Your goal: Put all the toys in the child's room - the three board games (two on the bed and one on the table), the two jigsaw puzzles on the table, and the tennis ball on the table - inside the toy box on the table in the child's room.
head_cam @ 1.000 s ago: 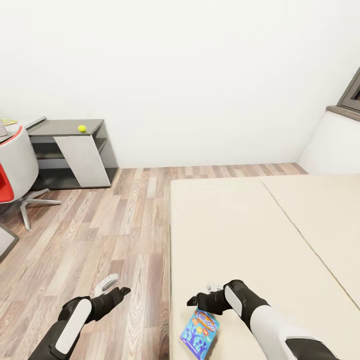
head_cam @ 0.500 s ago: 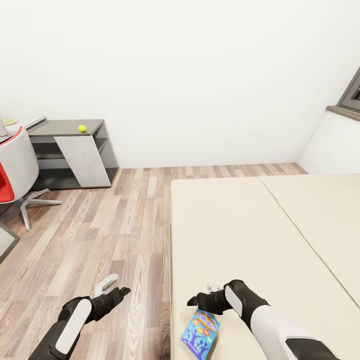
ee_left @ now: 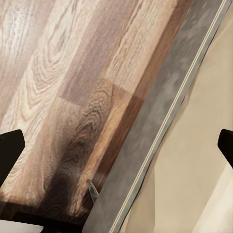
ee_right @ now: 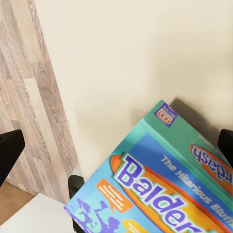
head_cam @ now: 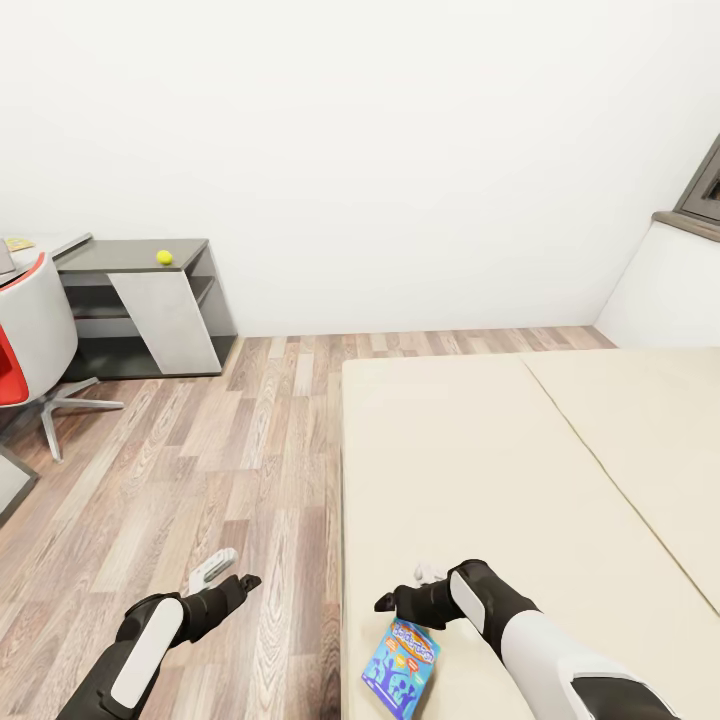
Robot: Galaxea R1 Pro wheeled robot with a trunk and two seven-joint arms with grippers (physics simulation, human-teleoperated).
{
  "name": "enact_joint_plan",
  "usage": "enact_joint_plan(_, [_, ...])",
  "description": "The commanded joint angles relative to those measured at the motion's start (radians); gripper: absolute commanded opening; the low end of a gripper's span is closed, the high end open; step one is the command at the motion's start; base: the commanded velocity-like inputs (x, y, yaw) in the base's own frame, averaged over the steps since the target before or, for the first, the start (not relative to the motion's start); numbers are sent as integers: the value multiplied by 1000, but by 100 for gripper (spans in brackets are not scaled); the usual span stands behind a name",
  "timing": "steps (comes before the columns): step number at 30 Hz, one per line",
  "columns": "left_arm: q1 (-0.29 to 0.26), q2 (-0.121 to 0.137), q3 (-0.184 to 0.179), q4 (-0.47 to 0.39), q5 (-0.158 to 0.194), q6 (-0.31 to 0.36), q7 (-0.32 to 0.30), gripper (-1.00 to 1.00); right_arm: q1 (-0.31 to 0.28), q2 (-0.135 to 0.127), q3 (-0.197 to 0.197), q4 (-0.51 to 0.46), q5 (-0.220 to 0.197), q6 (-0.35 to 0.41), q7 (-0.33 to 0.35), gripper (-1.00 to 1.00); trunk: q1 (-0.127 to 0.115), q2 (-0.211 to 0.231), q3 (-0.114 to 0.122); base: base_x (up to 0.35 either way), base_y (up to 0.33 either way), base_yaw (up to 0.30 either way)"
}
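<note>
Blue board game (head_cam: 401, 668) lies flat on bed (head_cam: 520, 470) near its edge, just under right gripper (head_cam: 405, 592), jaws apart, nothing held. Left gripper (head_cam: 228, 571) open over floor (head_cam: 200, 460). Tennis ball (head_cam: 164, 257) sits on far dark desk (head_cam: 135, 256). Judgement: packing hardly begun; this game not yet lifted.

A blue board game (head_cam: 401, 667) box printed "Balderdash" lies flat on the beige bed (head_cam: 520, 480) near its left edge, while a small yellow-green tennis ball (head_cam: 164, 257) sits on the dark grey worktop (head_cam: 130, 255) at 10 o'clock.
</note>
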Motion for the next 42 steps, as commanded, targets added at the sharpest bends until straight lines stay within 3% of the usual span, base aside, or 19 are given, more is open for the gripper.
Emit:
enact_joint_plan(1, [0,0,0,-1,11,4,8,100,0,0,-4,-1,-5,7,-2,100,0,0,-1,0,0,0])
enact_joint_plan(23, [0,-1,0,-1,11,3,8,100,0,0,-4,-1,-5,7,-2,100,0,0,-1,0,130,0])
enact_joint_plan(42, [0,-1,0,-1,11,2,8,100,0,0,-4,-2,-5,7,-2,100,0,0,-1,0,26,0])
